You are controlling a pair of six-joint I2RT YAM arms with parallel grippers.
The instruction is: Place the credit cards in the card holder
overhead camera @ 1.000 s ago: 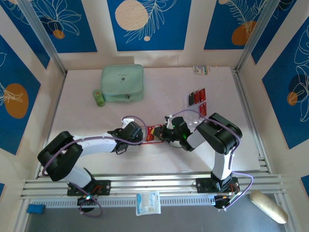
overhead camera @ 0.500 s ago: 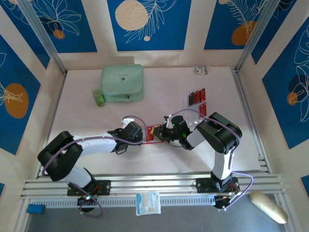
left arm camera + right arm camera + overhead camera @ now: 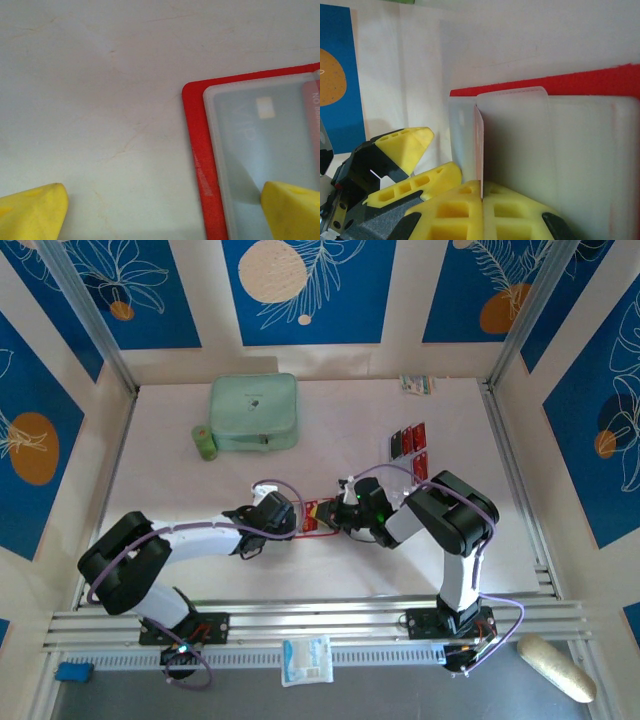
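The red card holder [image 3: 318,517] lies open on the white table between my two grippers. My left gripper [image 3: 291,521] is open; in the left wrist view one yellow fingertip [image 3: 294,210] rests on the holder's clear sleeve [image 3: 250,150] and the other fingertip [image 3: 31,212] is on bare table. My right gripper [image 3: 482,187] is shut on a thin credit card [image 3: 479,145], seen edge-on, whose far end sits at the mouth of a clear sleeve [image 3: 520,135] of the card holder [image 3: 555,82]. More red credit cards [image 3: 408,441] stand in a clear stand to the right.
A mint-green case [image 3: 254,412] and a small green roll [image 3: 205,442] lie at the back left. A small packet [image 3: 417,385] sits by the back wall. Metal rails [image 3: 320,620] run along the near edge, and the clear stand [image 3: 420,466] stands just beyond the right arm.
My right wrist has edged slightly left toward the card holder with the card in its grip. The left arm has not moved.
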